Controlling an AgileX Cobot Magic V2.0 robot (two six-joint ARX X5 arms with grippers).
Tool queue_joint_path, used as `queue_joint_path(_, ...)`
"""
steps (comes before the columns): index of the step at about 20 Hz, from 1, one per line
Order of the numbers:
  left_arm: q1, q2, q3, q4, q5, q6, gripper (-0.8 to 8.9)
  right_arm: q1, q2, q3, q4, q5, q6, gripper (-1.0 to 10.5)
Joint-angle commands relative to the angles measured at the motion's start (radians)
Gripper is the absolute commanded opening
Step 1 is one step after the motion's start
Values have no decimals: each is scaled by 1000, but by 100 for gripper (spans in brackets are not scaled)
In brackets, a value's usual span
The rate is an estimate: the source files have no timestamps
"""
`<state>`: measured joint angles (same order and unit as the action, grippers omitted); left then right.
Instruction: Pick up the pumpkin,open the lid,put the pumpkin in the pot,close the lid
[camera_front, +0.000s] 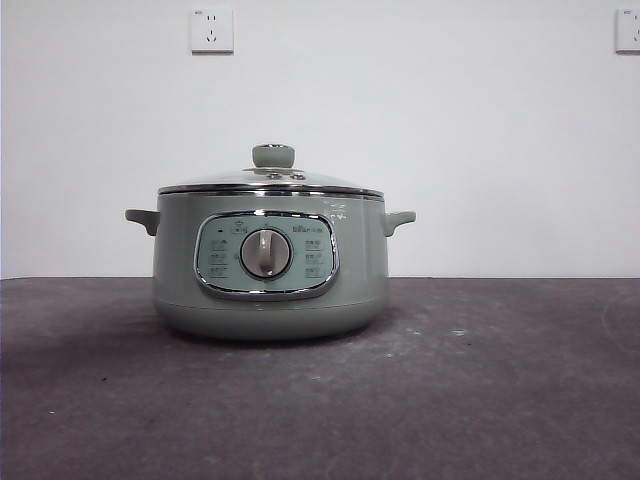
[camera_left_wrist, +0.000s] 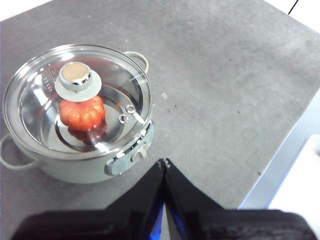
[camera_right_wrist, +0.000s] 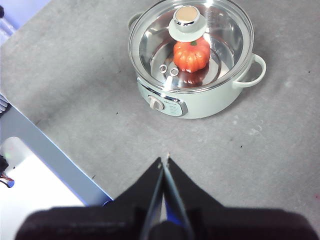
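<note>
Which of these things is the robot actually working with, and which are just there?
Part of the job:
- pot, on the table
- lid, closed on the pot
- pumpkin, inside the pot under the glass
- left tool and right tool, both shut, holding nothing, away from the pot

Just there:
- grey table
- wall sockets

Tabletop (camera_front: 480, 400) is wide open on every side of the pot (camera_front: 270, 290), so there's free passage all around it, with only the two little side handles sticking out. Way into the pot is blocked though: the glass lid (camera_left_wrist: 75, 102) sits flat on the rim, so the pumpkin (camera_left_wrist: 82, 112) underneath is sealed in. Both grippers, left (camera_left_wrist: 164, 165) and right (camera_right_wrist: 164, 162), hang pinched together well off the pot, clear of everything.
</note>
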<state>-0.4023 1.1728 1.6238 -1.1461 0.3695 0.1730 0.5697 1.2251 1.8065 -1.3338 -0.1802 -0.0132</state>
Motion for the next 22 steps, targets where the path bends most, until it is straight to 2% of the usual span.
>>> queue_joint_path(1, -2, 0, 1, -14, 2, 7, -4, 0, -6, 1, 8, 3, 8, 1)
queue_joint_path(7, -2, 0, 1, -17, -5, 13, -4, 0, -6, 1, 8, 3, 8, 1)
queue_joint_path(10, 13, -5, 1, 56, -65, 23, -4, 0, -7, 1, 8, 3, 8, 1)
queue_joint_path(14, 192, -97, -26, 216, -46, 60, -4, 0, -7, 1, 8, 3, 8, 1)
queue_joint_path(16, 282, -193, -127, 347, -21, 54, -4, 0, -8, 1, 8, 3, 8, 1)
queue_joint_path(19, 412, -389, -418, 653, -30, 13, -4, 0, -8, 1, 8, 3, 8, 1)
queue_joint_path(22, 488, -581, -719, 837, -82, 13, -4, 0, -10, 1, 8, 3, 8, 1)
